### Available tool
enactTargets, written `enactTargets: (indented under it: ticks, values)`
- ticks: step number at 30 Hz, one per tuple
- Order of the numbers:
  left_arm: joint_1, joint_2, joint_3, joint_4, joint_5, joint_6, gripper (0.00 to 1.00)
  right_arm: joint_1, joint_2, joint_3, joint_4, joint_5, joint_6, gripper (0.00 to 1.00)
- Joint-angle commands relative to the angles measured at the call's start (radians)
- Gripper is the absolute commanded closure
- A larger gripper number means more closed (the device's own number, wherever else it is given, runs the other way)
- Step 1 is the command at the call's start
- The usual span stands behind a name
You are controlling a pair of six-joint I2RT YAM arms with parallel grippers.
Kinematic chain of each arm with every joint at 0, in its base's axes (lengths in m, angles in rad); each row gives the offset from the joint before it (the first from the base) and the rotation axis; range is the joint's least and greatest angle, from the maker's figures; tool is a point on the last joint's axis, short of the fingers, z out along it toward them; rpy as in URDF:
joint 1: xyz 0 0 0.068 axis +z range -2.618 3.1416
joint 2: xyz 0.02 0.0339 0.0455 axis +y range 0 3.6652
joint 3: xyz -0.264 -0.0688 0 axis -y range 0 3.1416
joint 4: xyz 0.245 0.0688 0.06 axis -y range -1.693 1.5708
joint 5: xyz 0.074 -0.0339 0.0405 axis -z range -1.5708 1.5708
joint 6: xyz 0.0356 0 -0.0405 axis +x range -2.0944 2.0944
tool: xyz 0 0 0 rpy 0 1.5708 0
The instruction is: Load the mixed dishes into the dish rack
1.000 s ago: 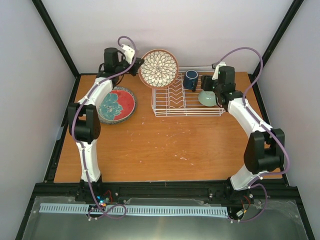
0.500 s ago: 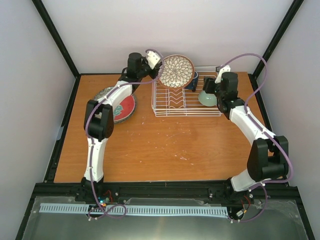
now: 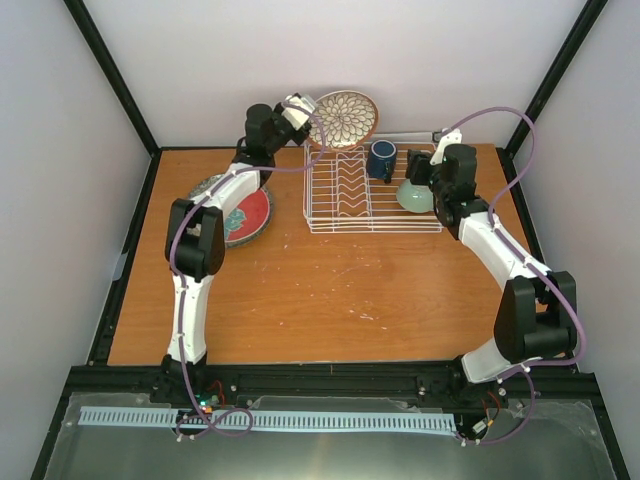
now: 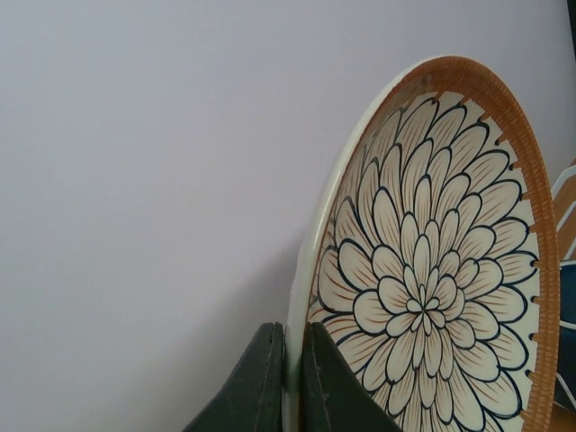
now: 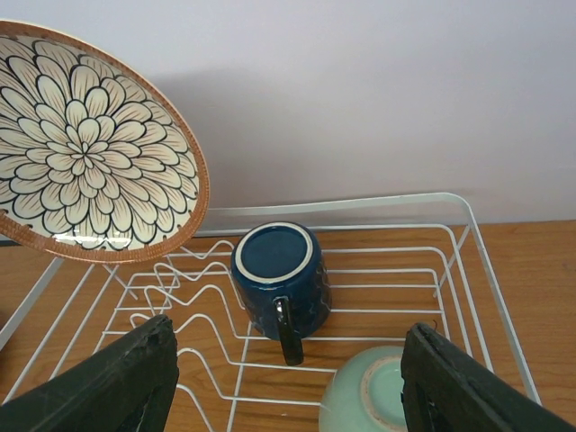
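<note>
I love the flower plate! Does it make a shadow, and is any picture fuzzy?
Left wrist view: a soft grey shadow lies on the wall beside the flower plate, whose petals look sharp. Right wrist view: the plate's shadow falls on the wall to its right, and the blue mug is crisp. Top external view: even light, no glare, but things look small.

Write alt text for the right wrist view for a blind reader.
A dark blue mug stands in the white wire rack, handle toward the camera, beside a pale green bowl. A petal-patterned plate hangs tilted over the rack's left end; the right pincer is open.
</note>
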Motion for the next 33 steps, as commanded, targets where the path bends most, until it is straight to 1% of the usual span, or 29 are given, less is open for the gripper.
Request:
enactTargets:
  ticks: [1, 10, 21, 26, 33]
  values:
    - [0.000, -0.011, 0.001, 0.258, 0.019, 0.023, 0.99, -0.005, -0.009, -0.017, 0.040, -0.003, 0.003, 0.32]
    - [0.002, 0.008, -0.067, 0.345, 0.005, 0.069, 0.99, -0.006, -0.007, -0.024, 0.052, -0.019, 0.006, 0.32]
    - [0.002, 0.019, -0.119, 0.376, 0.017, 0.084, 0.99, -0.006, 0.000, -0.024, 0.058, -0.029, 0.006, 0.32]
    - [0.000, 0.021, -0.143, 0.368, 0.032, 0.093, 0.99, -0.006, 0.004, -0.028, 0.052, -0.024, 0.001, 0.32]
    - [-0.003, 0.013, -0.196, 0.308, 0.013, 0.134, 0.99, -0.006, 0.005, -0.031, 0.043, -0.015, -0.002, 0.32]
